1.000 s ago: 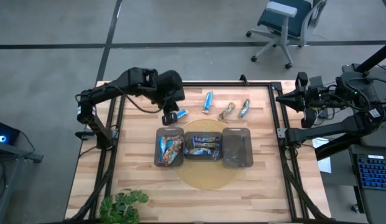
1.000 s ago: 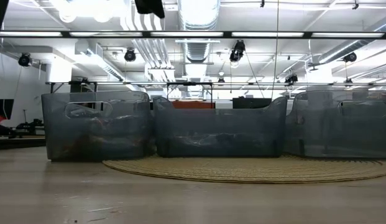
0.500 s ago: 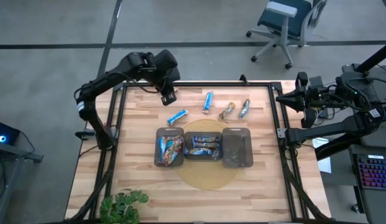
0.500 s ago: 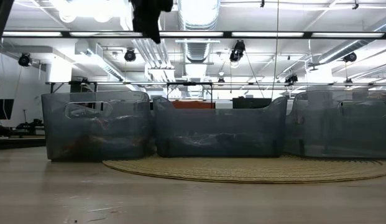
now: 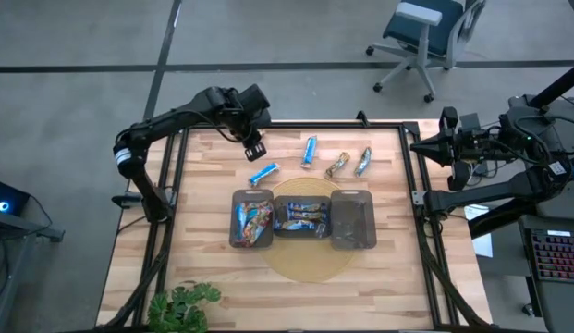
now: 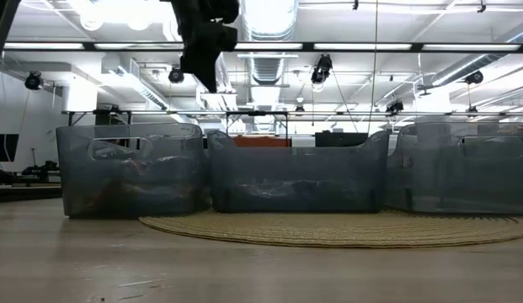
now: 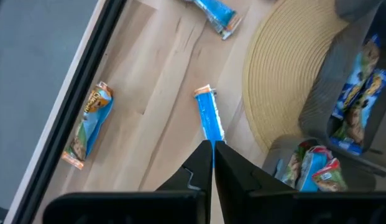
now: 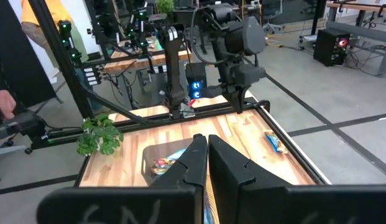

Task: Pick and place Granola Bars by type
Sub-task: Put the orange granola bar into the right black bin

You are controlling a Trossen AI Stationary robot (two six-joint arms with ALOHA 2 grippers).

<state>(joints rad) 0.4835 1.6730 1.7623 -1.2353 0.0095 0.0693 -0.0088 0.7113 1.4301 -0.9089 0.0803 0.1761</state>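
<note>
Pressed together and empty, the left gripper [image 5: 254,148] hangs over the wooden table's [image 5: 203,277] far edge, near a glossy blue bar [image 5: 263,172]. Four loose bars [image 5: 336,165] lie beside it; others fill two dark translucent trays [image 5: 251,219] on a round woven mat [image 5: 310,268]. Only the low view hides the loose ones. Off the table's side, the right gripper [image 8: 207,146] waits, fingers together.
</note>
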